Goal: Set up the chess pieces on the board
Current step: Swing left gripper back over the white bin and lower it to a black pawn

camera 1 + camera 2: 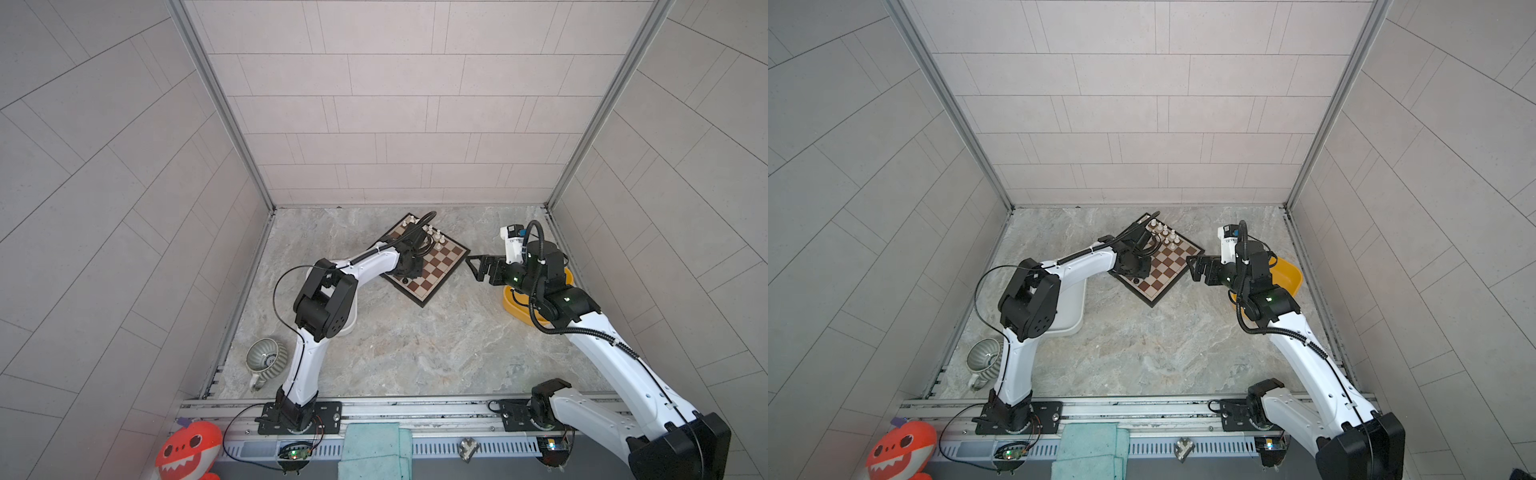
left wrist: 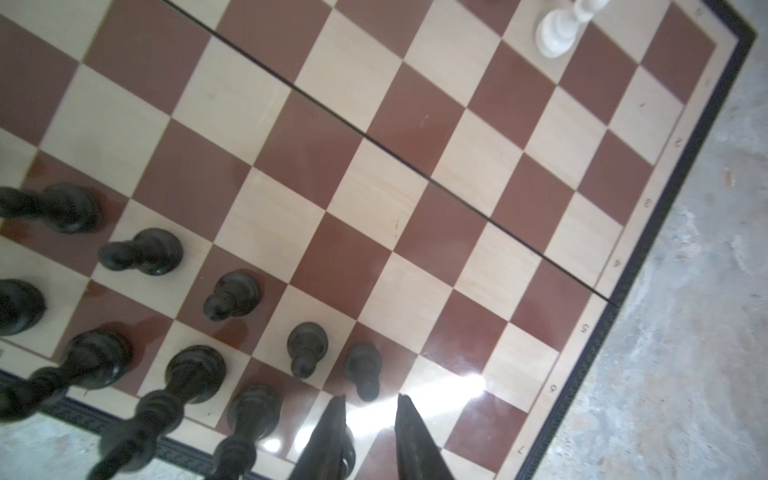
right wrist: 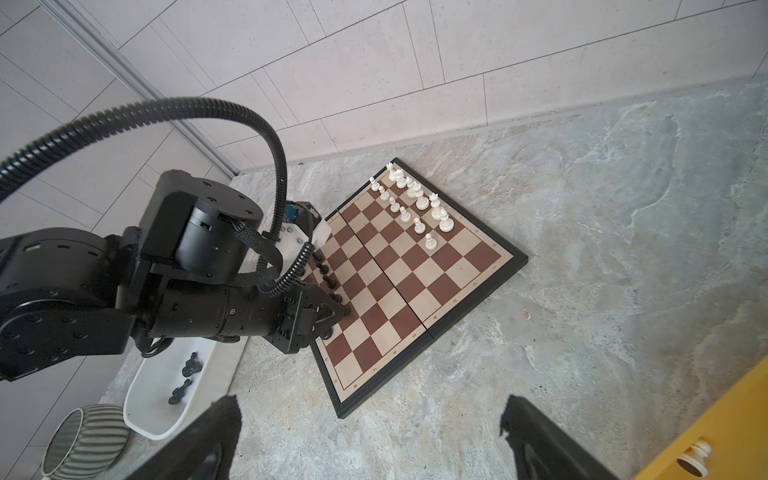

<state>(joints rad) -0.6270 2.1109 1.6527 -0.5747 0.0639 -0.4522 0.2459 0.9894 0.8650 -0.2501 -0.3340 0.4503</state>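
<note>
The board [image 1: 446,259] [image 1: 1168,266] lies turned at an angle at the back of the table. White chess pieces [image 1: 434,235] [image 3: 415,203] stand in two rows along its far edge. Black chess pieces [image 2: 232,295] partly fill two rows on the near-left edge. My left gripper [image 2: 370,398] [image 1: 404,277] hovers low over that black side. Its jaws are slightly open, and a black pawn [image 2: 363,368] stands free on a brown square just past the fingertips. My right gripper [image 3: 370,415] [image 1: 473,268] hangs wide open and empty over bare table off the board's right corner.
A white tub [image 3: 153,399] [image 1: 1071,307] holding a few black pieces [image 3: 185,374] sits left of the board, under the left arm. A yellow tub [image 1: 513,305] [image 3: 706,424] with a white piece [image 3: 694,457] lies under the right wrist. A ribbed grey mug [image 1: 266,359] stands front left.
</note>
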